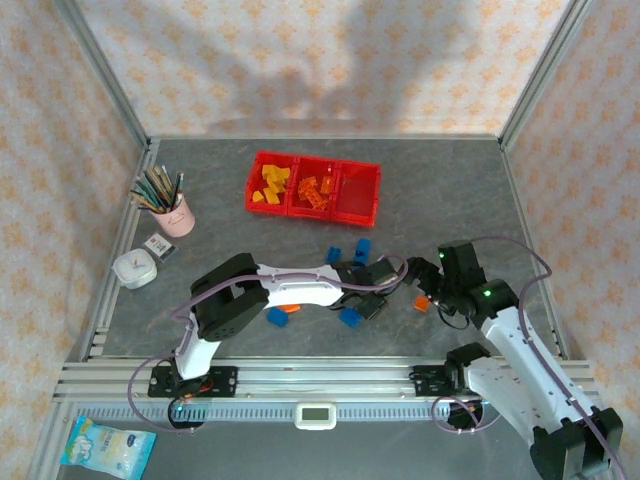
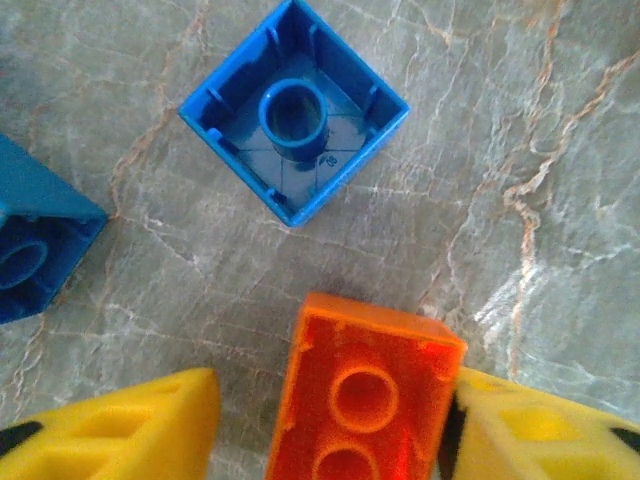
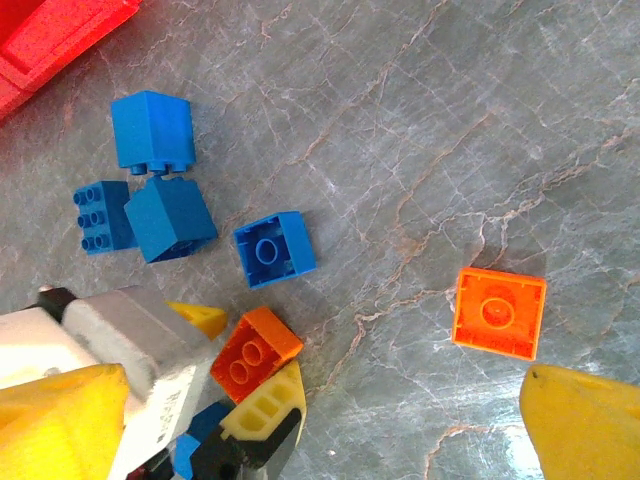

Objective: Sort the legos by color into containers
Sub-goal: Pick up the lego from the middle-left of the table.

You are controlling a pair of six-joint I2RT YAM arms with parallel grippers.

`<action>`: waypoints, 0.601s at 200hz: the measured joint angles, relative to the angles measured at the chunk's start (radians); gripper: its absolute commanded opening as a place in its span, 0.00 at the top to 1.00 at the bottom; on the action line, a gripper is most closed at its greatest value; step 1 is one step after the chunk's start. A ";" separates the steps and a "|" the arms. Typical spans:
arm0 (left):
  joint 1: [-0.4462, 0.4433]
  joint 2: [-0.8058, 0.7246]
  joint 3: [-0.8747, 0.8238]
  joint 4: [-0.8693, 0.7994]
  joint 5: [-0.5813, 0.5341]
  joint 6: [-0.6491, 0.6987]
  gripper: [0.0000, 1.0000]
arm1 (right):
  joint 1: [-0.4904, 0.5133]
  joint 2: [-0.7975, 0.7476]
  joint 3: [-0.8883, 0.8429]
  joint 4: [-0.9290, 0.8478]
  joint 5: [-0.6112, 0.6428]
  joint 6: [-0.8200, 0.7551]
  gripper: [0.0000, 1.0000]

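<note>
Pick step, and it's an orange one. The left gripper (image 2: 330, 425) is low over the tabletop (image 1: 470, 190), roughly halfway between the left and right edges and nearer the near edge than the far one. Its jaws are partly spread around a rectangular orange brick (image 2: 362, 395) that's lying flat on the surface. One fingertip (image 2: 500, 420) touches the brick's side and the other sits a little apart from it, so I wouldn't call that a grip yet.

The right gripper (image 3: 325, 380) has its jaws spread wide with nothing in them. It hangs near a square orange brick (image 3: 498, 312), further toward the right edge.

A bunch of blue legos (image 3: 165, 215) lie just beyond the left gripper, including an upside-down blue square (image 2: 295, 110) really close by.

The red containers (image 1: 315, 213) sit toward the far edge. The left bin has yellow pieces and the middle bin (image 1: 316, 190) has orange ones.

My guess for the next move: squeeze until both pads bite, lift straight up so the blue square doesn't get nudged, then carry the brick to the middle bin. The blues all look unsorted.
</note>
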 measured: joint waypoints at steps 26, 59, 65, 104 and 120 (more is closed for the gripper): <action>-0.005 0.003 0.000 0.013 0.003 0.000 0.56 | 0.000 0.000 0.000 0.000 0.000 0.000 0.00; -0.006 0.001 0.000 0.017 -0.002 -0.002 0.60 | 0.000 0.000 0.000 0.000 0.000 -0.004 0.00; -0.005 -0.002 0.000 0.016 -0.003 -0.003 0.61 | 0.000 0.000 0.000 0.000 0.000 -0.006 0.00; 0.031 -0.122 -0.053 0.015 -0.015 -0.040 0.65 | 0.000 0.000 0.054 -0.003 -0.001 -0.029 0.00; 0.072 -0.219 -0.073 0.017 -0.023 -0.066 0.66 | 0.000 0.003 0.089 0.001 -0.002 -0.043 0.00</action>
